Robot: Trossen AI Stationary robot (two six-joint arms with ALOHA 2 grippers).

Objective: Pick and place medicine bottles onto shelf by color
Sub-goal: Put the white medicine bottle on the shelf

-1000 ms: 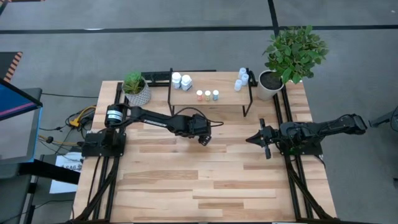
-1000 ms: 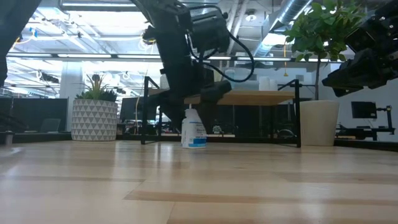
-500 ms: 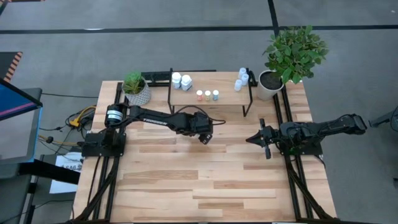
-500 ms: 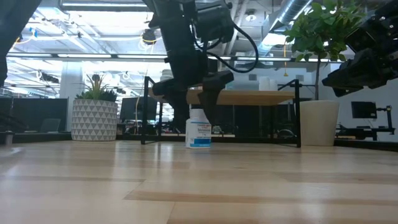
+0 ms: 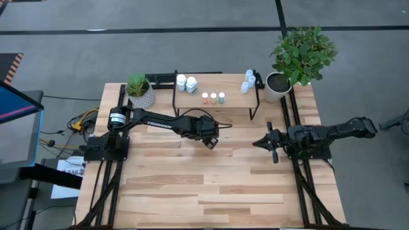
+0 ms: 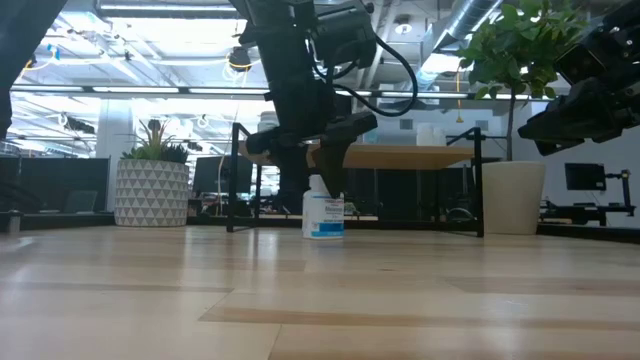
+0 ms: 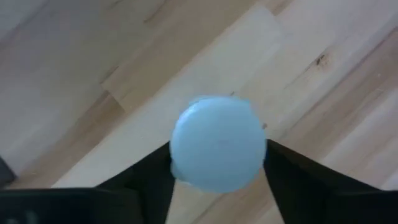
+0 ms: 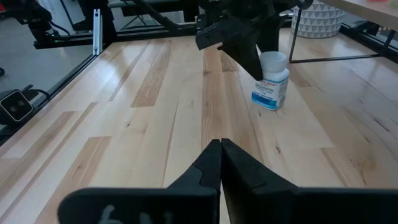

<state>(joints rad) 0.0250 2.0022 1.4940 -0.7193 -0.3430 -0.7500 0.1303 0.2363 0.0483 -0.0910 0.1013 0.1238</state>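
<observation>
Shows the pick stage of sorting, judged from the layout. Already set on the shelf [image 5: 230, 101]: two white bottles [image 5: 186, 82] at its left end, three small coloured ones [image 5: 213, 98] in the middle, and pale-blue ones [image 5: 248, 80] at its right end.

Leaves one bottle [image 6: 323, 215] standing upright on the table [image 5: 192, 191] just in front of the shelf, below its middle; white with a blue-printed label and a pale cap.

Places the left gripper [image 5: 209, 139] directly above that bottle, pointing down, fingers [image 7: 146, 186] parted to either side of the cap and close against it. Impossible to tell whether the pads press yet; no lift visible, base on the wood.

Keeps the right gripper [image 5: 271, 144] waiting in front of the shelf's right end, well apart from the bottle, closed tight and empty.

Next, by judgement: pinch firmly on the cap or neck, raise straight up so the base clears the shelf's edge, then carry to the group of matching colour. Calls for a squared, centred grip, since a round cap can twist out, and for a set-down that avoids knocking the bottles already placed.
</observation>
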